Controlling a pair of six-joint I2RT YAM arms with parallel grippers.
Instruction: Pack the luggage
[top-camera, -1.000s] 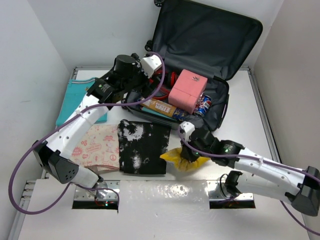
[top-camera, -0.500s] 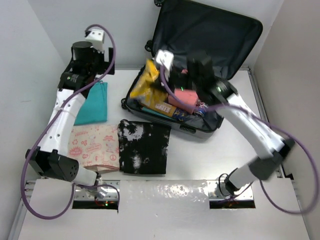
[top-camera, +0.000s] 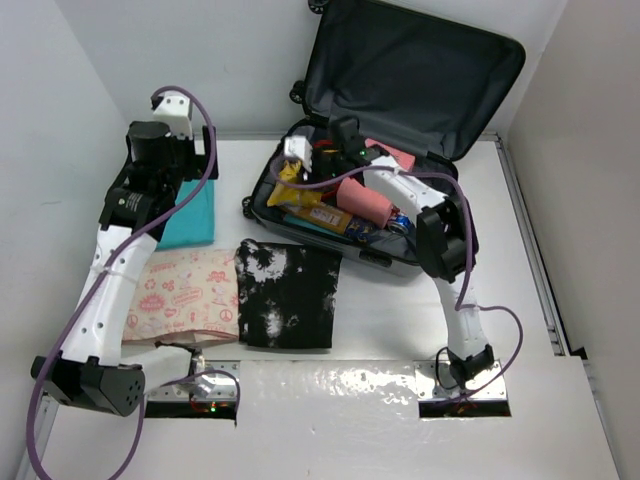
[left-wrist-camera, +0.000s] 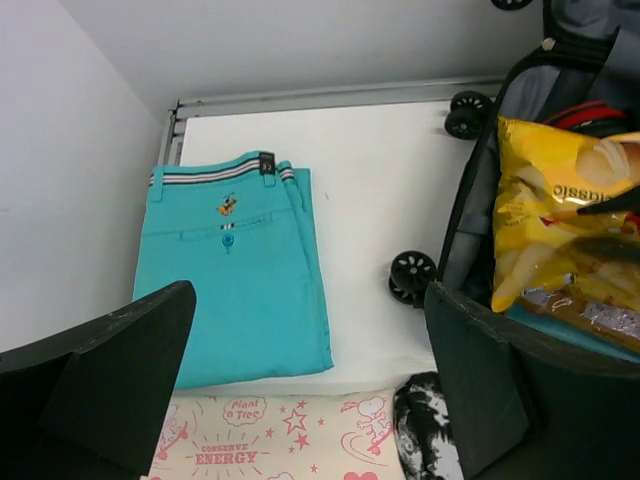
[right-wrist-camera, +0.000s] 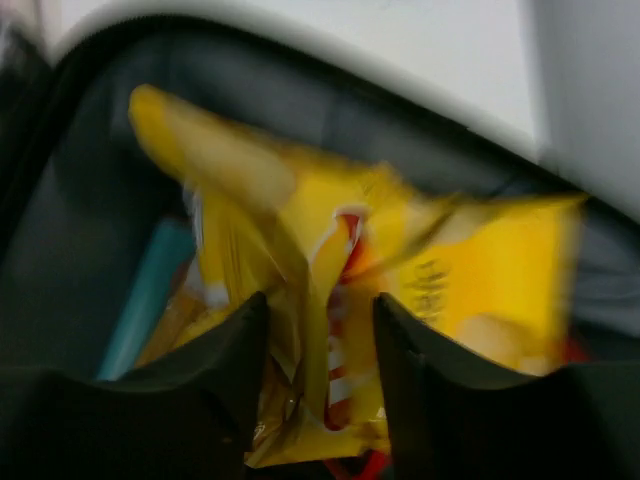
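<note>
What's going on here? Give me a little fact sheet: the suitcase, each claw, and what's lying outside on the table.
Luggage: open, lid up against the back wall
Inside: yellow chip bag, pink box
Right claw: in the luggage, chip bag between its fingers; grip unclear
Left claw: open, empty, above teal trousers
On the table: trousers, pink printed cloth, black-and-white garment

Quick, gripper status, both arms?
Left gripper: open, empty, above the teal shorts.
Right gripper: fingers astride the yellow chip bag in the luggage; whether gripping it cannot be told.
</note>
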